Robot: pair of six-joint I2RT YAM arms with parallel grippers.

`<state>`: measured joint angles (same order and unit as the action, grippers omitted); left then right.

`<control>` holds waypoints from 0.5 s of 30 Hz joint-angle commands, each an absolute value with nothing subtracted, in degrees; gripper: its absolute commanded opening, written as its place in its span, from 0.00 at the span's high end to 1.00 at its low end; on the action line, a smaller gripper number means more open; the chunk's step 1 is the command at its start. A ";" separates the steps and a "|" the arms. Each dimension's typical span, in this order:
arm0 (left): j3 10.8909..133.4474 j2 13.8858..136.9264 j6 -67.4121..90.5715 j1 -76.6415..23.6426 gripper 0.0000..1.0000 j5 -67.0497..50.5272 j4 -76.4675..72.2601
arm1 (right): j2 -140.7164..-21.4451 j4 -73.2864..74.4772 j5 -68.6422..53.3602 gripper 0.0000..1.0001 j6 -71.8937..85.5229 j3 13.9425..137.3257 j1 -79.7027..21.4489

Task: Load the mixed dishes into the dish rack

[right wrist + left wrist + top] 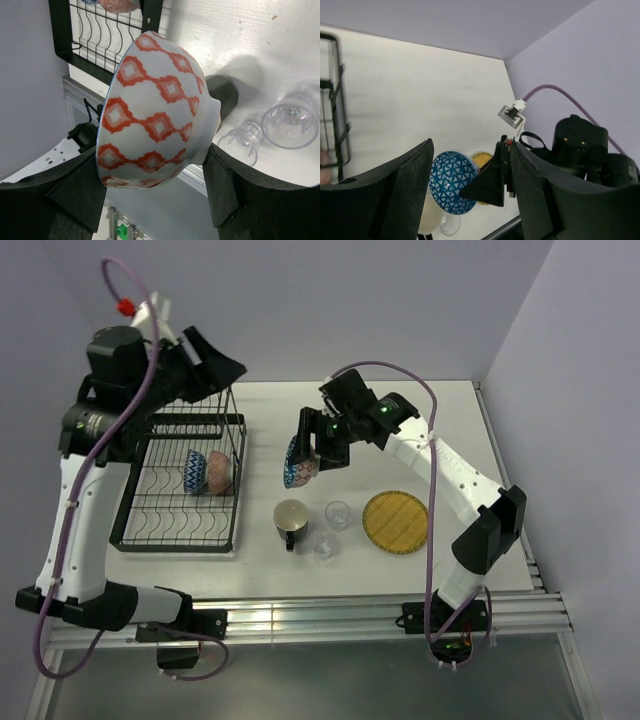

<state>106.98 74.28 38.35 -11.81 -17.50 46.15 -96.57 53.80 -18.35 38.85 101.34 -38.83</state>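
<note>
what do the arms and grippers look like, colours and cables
The left arm and right arm have white link shells and black joints, each with a purple cable. The left gripper and right gripper have broad black fingers.

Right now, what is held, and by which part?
Right gripper holds the orange-red patterned bowl on edge: one finger at its mouth, one by the foot. Left gripper holds nothing.

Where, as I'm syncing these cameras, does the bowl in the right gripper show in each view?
Top external: the bowl sits centre, just right of the dish rack.
Left wrist: lower centre, blue face showing.
Right wrist: fills the middle, orange-red outside showing.
Shared landmark: the dish rack, at left in each.
</note>
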 commanded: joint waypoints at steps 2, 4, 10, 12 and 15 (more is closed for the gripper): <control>112.60 76.91 28.49 -24.75 0.32 -6.87 45.01 | -92.03 55.11 -22.05 1.00 39.55 103.80 -34.90; 106.20 73.23 23.57 -26.97 0.34 -7.81 42.47 | -91.23 56.33 -22.85 1.00 39.99 103.54 -33.23; 89.49 58.12 16.45 -28.39 0.28 -14.66 33.58 | -89.56 57.92 -27.24 1.00 41.22 100.47 -30.33; 86.58 55.99 15.56 -28.39 0.32 -17.39 33.22 | -89.30 58.45 -28.21 1.00 41.31 99.93 -29.45; 82.98 56.25 15.90 -29.00 0.37 -24.34 32.35 | -89.73 59.50 -28.83 1.00 41.48 100.63 -29.09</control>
<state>85.91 55.96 19.09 -28.29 -16.62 37.74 -92.44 59.33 -25.32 40.80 100.01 -29.58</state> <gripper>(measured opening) 0.652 0.746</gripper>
